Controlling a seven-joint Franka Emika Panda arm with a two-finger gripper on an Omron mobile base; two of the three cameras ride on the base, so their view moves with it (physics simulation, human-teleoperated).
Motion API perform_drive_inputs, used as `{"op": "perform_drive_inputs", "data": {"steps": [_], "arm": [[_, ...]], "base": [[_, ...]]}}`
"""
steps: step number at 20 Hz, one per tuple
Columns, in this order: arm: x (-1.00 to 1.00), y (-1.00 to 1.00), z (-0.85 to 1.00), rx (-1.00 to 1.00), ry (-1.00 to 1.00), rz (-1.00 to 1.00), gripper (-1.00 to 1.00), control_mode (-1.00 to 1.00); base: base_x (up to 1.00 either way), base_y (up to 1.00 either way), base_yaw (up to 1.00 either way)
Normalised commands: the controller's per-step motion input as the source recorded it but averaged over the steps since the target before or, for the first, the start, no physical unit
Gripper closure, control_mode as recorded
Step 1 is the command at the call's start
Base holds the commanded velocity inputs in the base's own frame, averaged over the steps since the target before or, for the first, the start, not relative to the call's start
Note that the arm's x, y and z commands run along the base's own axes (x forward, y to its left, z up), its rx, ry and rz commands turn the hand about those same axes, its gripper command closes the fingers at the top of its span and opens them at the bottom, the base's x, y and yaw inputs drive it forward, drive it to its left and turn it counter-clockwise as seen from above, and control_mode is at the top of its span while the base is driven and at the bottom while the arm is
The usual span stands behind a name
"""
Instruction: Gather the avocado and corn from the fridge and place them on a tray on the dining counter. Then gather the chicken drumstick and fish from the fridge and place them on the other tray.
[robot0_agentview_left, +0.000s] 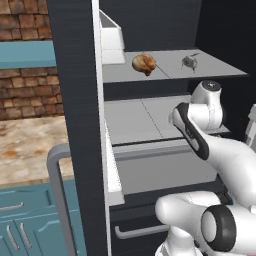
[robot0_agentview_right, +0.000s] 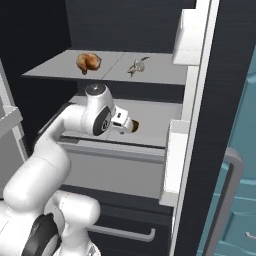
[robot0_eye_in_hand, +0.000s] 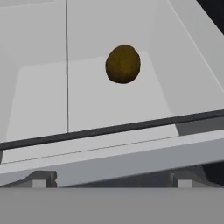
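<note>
Avocado (robot0_eye_in_hand: 123, 64), upper centre on the fridge shelf (robot0_eye_in_hand: 87, 100), looks light, firm, rolling; wide-spread end effector (robot0_agentview_right: 131, 126) should pinch its middle.

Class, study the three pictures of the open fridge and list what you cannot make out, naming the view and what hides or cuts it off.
- The avocado, right base view: mostly hidden behind the end effector; the hand view shows it whole.
- The end effector's jaws, right base view: too small and dark to read.
- The fish, left base view: too small for fins or tail detail.
- The fridge lower drawer, left base view: right part covered by the arm.
</note>
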Motion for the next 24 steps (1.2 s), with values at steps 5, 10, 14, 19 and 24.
{"op": "perform_drive_inputs", "data": {"steps": [5, 10, 14, 19, 24], "arm": [[0.46, -0.19, -0.24, 0.0, 0.0, 0.0, -1.0, -1.0], [0.47, -0.25, -0.16, 0.0, 0.0, 0.0, -1.0, -1.0], [0.46, -0.17, -0.11, 0.0, 0.0, 0.0, -1.0, -1.0], [0.47, -0.04, -0.14, 0.0, 0.03, 0.0, -1.0, -1.0], [0.47, 0.0, -0.23, 0.0, 0.07, 0.0, -1.0, -1.0]], "base": [[0.0, 0.0, 0.0], [0.0, 0.0, 0.0], [0.0, 0.0, 0.0], [0.0, 0.0, 0.0], [0.0, 0.0, 0.0]]}}
